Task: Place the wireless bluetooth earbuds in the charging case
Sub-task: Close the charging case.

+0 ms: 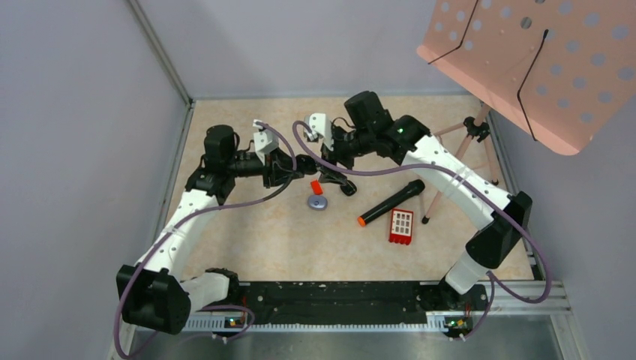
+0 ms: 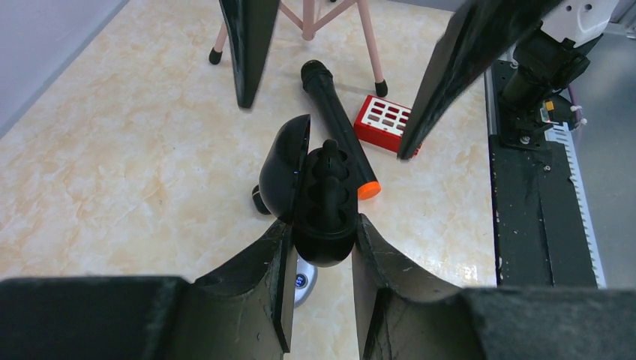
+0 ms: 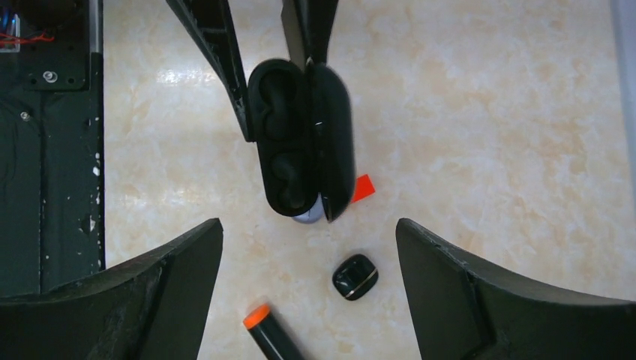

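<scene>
Glossy blk plastic charging case [image 3: 300,139]; polished marble-look table [image 3: 487,112].

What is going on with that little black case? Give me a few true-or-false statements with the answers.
1. The left gripper holds the charging case with its lid open. True.
2. The black stick has a green tip. False: the tip is orange.
3. An earbud lies loose on the table. False: no loose earbud shows there.
4. The right gripper is clamped on an earbud. False: its jaws stand wide open and empty.
</scene>
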Controlling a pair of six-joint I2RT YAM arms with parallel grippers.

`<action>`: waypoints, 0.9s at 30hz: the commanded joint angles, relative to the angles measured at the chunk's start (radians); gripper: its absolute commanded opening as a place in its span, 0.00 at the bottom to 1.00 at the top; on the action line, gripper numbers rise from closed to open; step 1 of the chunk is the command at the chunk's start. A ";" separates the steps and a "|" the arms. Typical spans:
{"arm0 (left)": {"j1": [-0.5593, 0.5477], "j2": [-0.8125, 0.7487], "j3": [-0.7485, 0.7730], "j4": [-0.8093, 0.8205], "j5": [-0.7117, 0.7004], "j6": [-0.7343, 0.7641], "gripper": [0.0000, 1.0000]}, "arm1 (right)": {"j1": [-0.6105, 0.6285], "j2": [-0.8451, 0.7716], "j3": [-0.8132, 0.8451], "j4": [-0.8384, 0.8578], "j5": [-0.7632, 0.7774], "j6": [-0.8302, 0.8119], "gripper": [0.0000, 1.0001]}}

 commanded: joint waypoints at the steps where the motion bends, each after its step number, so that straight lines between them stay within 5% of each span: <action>1: -0.003 -0.033 0.056 0.023 -0.002 -0.009 0.00 | -0.002 -0.069 -0.101 0.159 -0.083 -0.032 0.85; 6: -0.001 -0.018 0.034 0.191 -0.150 -0.223 0.00 | 0.028 -0.068 -0.110 0.161 -0.093 -0.056 0.84; 13: 0.009 0.013 0.029 0.178 -0.216 -0.341 0.00 | 0.034 -0.161 -0.175 0.225 0.034 -0.044 0.84; 21: 0.012 0.019 0.002 0.212 -0.114 -0.359 0.00 | 0.016 -0.189 -0.258 0.262 0.146 -0.015 0.83; 27: 0.011 0.035 0.018 0.154 -0.040 -0.297 0.00 | 0.004 -0.110 -0.189 0.307 0.053 0.008 0.84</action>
